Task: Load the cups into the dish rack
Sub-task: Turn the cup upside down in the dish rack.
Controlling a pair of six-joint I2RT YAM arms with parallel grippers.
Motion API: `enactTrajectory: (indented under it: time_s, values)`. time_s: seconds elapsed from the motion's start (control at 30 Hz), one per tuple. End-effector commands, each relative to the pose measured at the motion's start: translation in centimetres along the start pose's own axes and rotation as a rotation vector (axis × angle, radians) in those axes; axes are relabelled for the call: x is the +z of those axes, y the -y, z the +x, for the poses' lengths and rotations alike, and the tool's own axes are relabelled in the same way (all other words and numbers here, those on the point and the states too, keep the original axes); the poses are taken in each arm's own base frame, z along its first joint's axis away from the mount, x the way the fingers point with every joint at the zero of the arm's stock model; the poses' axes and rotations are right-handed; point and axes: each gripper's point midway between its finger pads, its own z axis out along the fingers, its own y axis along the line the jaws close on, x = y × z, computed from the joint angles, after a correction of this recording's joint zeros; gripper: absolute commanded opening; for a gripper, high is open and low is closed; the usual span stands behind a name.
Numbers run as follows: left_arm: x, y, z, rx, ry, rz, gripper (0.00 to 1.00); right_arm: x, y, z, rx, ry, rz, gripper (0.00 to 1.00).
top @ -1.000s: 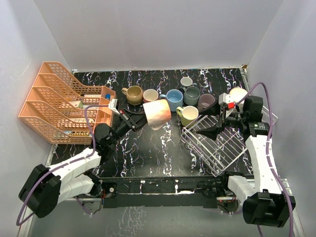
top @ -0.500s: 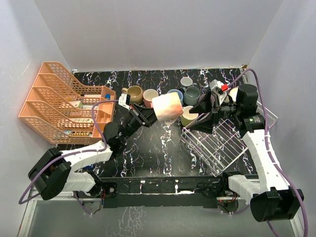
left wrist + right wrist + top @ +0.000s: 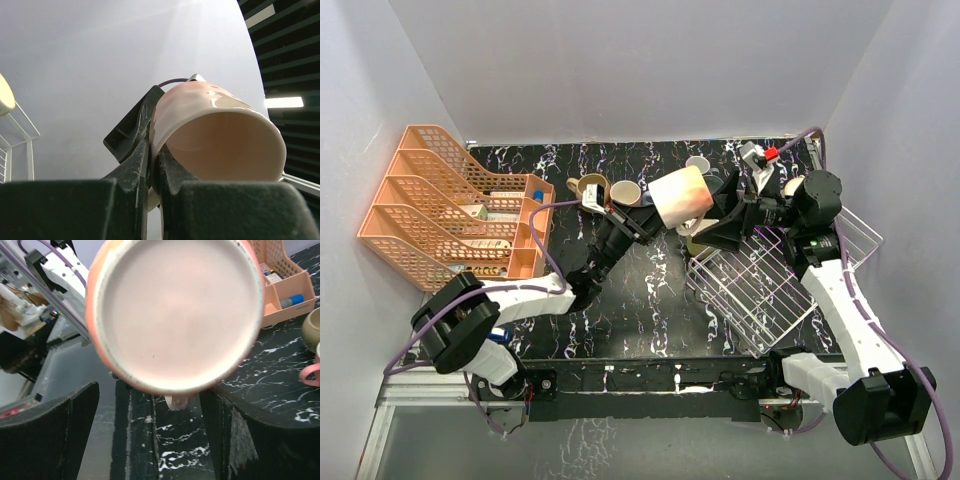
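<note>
A peach cup hangs in the air on its side above the back of the table. My left gripper is shut on its rim, one finger inside and one outside; the cup's mouth faces the left wrist camera. My right gripper is open, its fingers standing wide to either side of the cup's flat base, apart from it. The white wire dish rack lies below at the right, tilted. A tan cup, a pink cup and a small grey cup stand behind.
An orange tiered organizer fills the left side of the table. More cups stand behind the grippers, partly hidden by the arms. A pale cup sits by the rack's far corner. Walls close in on three sides.
My left arm has stretched out and carried the peach cup up and to the right. The right gripper has moved left to meet the cup's base, its fingers narrowing slightly.
</note>
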Motion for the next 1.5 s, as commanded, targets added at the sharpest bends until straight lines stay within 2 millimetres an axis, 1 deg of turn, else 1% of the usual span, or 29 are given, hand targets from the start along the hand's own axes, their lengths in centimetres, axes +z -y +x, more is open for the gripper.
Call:
enactTrajectory:
  time_s: [0.0,0.13,0.4,0.63,0.83,0.87,1.0,1.03,1.2,1.27,1.37,1.47]
  values:
    - [0.3,10.6,-1.1,-0.086,0.07,0.38,0.0,0.8,-0.7,-1.5,0.01,0.046,-0.031,0.81]
    - [0.6,10.3,-0.9,-0.113,0.089,0.386,0.0,1.4,-0.8,-1.9,0.028,0.066,-0.051,0.77]
    - [1.2,10.3,-0.6,-0.139,0.107,0.402,0.0,1.7,-1.0,-1.2,0.06,0.08,-0.071,0.58]
    - [1.5,9.9,0.1,-0.156,0.097,0.401,0.0,1.6,-1.4,-1.3,0.062,0.087,-0.083,0.37]
    - [1.3,10.0,0.3,-0.145,0.095,0.397,0.0,1.6,-1.7,-1.0,0.068,0.081,-0.091,0.11]
    - [1.2,9.9,0.2,-0.141,0.096,0.396,0.0,1.5,-1.7,-1.0,0.066,0.08,-0.092,0.09]
    - [0.8,9.8,0.2,-0.125,0.101,0.389,0.0,1.4,-1.9,-0.8,0.059,0.077,-0.095,0.08]
    - [0.6,9.8,0.1,-0.119,0.106,0.385,0.02,1.4,-1.9,-0.8,0.06,0.075,-0.096,0.08]
    - [-0.3,9.2,-0.1,-0.098,0.114,0.357,0.3,1.1,-1.8,-0.8,0.06,0.075,-0.092,0.08]
    - [-0.8,8.9,-0.2,-0.092,0.12,0.341,0.4,0.9,-1.8,-0.9,0.059,0.078,-0.09,0.08]
    - [-1.5,8.3,-0.4,-0.086,0.129,0.317,0.47,0.7,-1.9,-0.8,0.055,0.082,-0.088,0.08]
    - [-2.1,7.9,-0.6,-0.073,0.132,0.299,0.51,0.5,-1.9,-0.7,0.054,0.085,-0.084,0.08]
